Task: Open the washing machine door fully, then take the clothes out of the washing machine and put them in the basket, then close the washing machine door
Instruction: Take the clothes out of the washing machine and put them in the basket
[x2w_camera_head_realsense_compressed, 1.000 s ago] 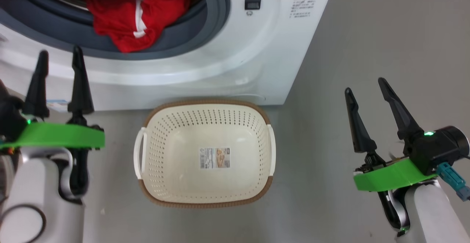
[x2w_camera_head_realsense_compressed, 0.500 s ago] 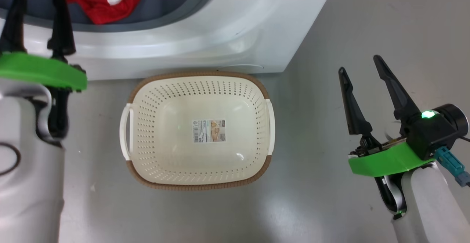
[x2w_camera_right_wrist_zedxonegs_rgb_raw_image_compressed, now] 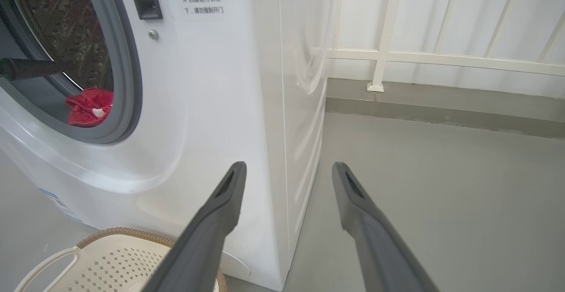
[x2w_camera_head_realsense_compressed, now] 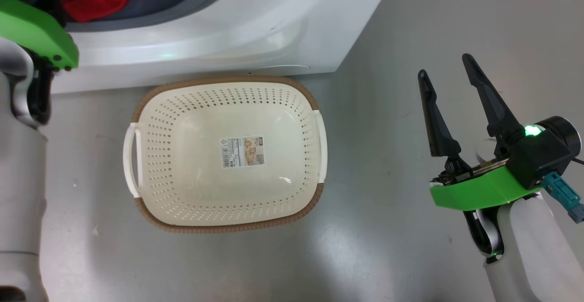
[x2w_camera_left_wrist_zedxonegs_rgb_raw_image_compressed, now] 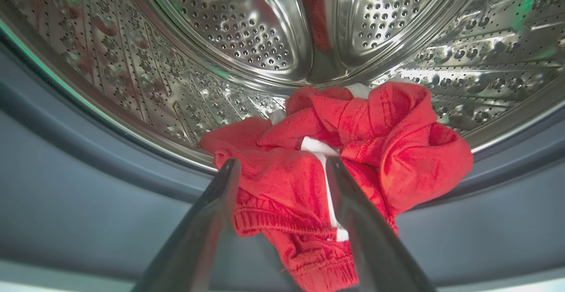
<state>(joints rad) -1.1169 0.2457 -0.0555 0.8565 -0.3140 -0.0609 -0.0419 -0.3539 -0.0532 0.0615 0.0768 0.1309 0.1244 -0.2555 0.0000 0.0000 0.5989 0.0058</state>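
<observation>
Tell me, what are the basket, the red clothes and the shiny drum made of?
The basket looks like matte cream plastic, moulded with rows of holes; its brown rim probably imitates weaving. The clothes look like soft cloth: crumpled, with stitched hems. The drum seems polished steel, mirror-shiny with punched holes.

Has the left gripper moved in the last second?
Yes. Against the basket and washing machine, the left gripper has advanced up the head view, reaching the clothes.
</observation>
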